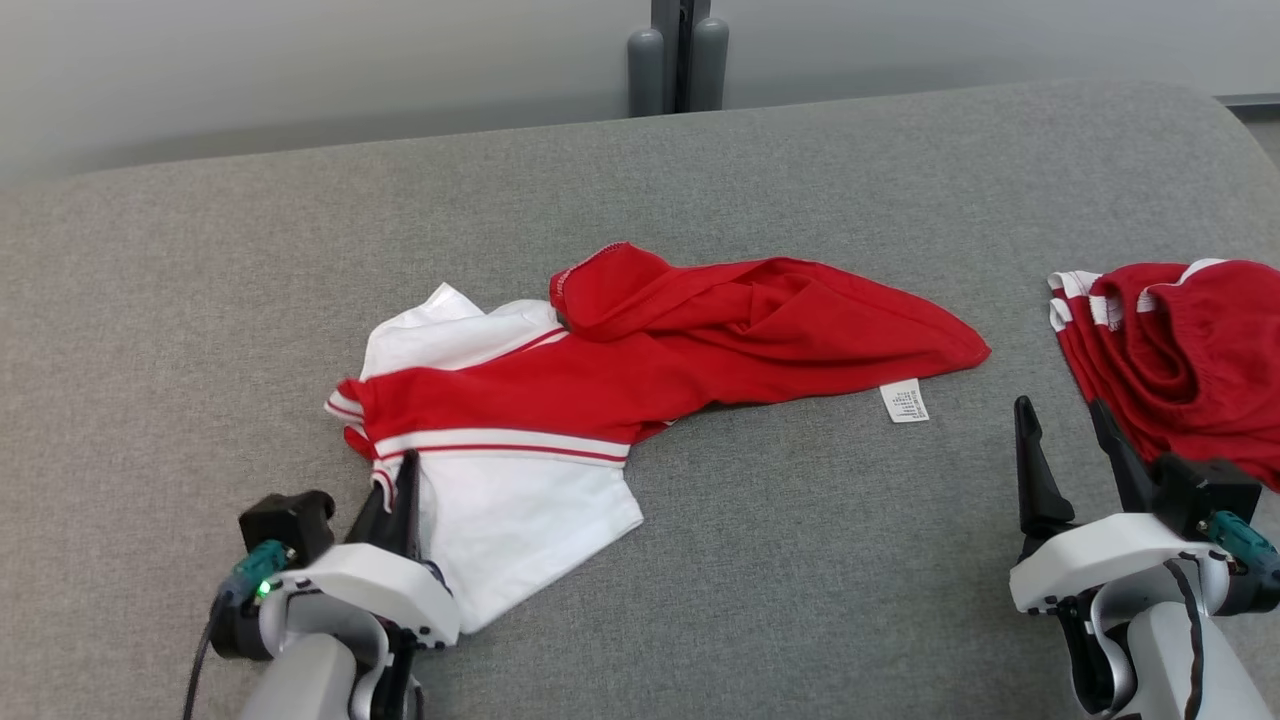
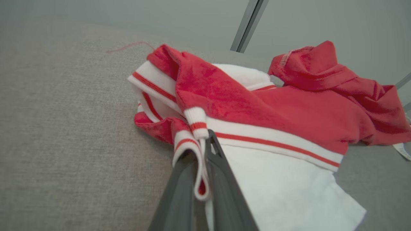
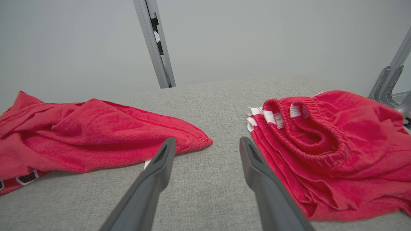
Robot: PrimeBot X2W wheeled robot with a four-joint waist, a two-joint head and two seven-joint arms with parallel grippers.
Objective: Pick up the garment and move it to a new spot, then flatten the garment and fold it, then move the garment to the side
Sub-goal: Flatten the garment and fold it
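L gripper is nearest the lens, lower left of head view, at the near-left edge of the garment. Jaws narrow, almost together, pinching a strip of ribbed trim (white w/ red stripe). In left wrist view the strip hangs looped btwn them.

Garment: red-and-white top, crumpled, lying mid-way across the grey fabric-covered worktop.
- White panel on the L side and toward the near edge, fairly flat.
- Red band w/ white-and-red striped trim crosses just above the white panel.
- Red part is bunched and folded over itself. It runs off to the R and ends in a point.
- Small white care label sticks out from under the red hem, flat on the worktop near that point.

R gripper at lower right of head view, well apart from the L one. Jaws wide; right wrist view shows bare worktop in the gap. The tips are clear of the surface. It sits btwn the garment's red tip and a second red piece.

Second red piece: far R of worktop, partly cut by the frame edge. Layered, w/ white stripes at its L edge and a gathered elastic band on top. Apart from the garment, bare worktop btwn.

Behind the far edge: pale wall and a dark upright post.
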